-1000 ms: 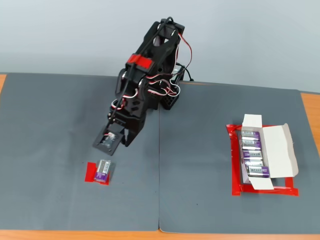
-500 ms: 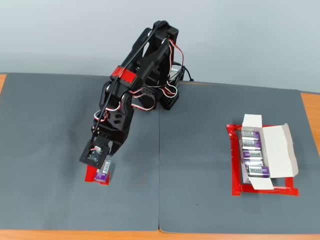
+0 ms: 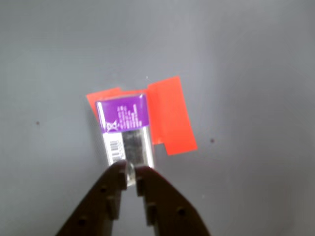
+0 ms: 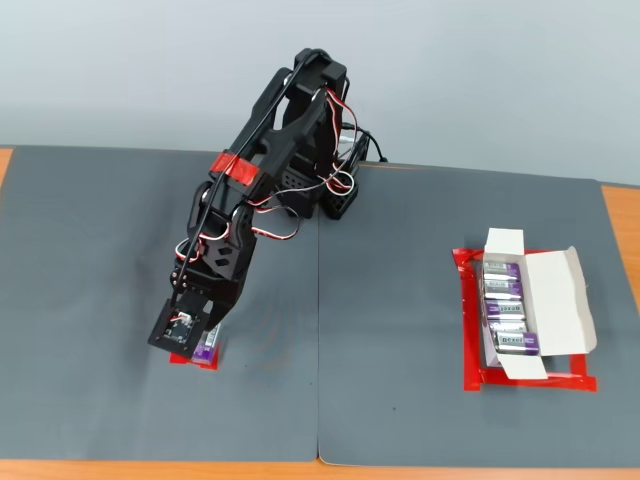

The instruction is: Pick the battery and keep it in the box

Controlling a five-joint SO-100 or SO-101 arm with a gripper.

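Note:
In the wrist view the battery (image 3: 125, 129), a silver pack with a purple label band, lies flat on a red tape patch (image 3: 170, 115). My gripper (image 3: 129, 173) hovers over its near end, fingers shut to a narrow slit and not around the pack. In the fixed view the gripper (image 4: 196, 343) is low at the left, and the purple end and some of the silver body of the battery (image 4: 206, 351) peek out beside it. The white box (image 4: 551, 300) lies open at the right with several similar packs (image 4: 504, 305) in a row inside.
A red tape outline (image 4: 468, 330) frames the box. Two dark grey mats meet at a seam (image 4: 318, 340) down the middle. The arm's base (image 4: 335, 195) stands at the back centre. Orange table edge (image 4: 620, 220) shows at the right.
The arm has stretched forward and down to the left, bringing the gripper from behind the battery to directly over it, so it now hides part of the pack in the fixed view.

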